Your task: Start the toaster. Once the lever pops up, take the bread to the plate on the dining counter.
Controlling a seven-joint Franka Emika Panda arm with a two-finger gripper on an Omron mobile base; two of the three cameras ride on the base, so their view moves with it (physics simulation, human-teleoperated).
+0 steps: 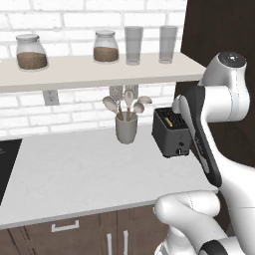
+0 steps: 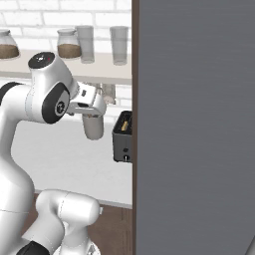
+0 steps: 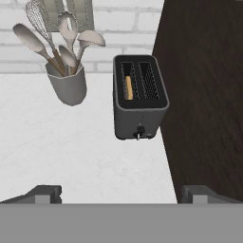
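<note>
Left base view: toaster [image 1: 171,132] sits at the counter's [image 1: 89,169] right end against the dark tall panel [image 1: 219,30], bread [image 1: 170,119] down in one slot; the forearm covers the claw, so I cannot tell its state here. Right base view: toaster [image 2: 123,137] pokes out from behind the grey panel [image 2: 194,124], hand above and left of it. Hand view: claw [image 3: 122,193] spread wide, nothing held. Toaster [image 3: 139,96] lies straight ahead, long axis along the view line, lever [image 3: 140,131] on the near end face. Bread [image 3: 128,87] in the left slot. Judgement: go forward and down onto the lever.
</note>
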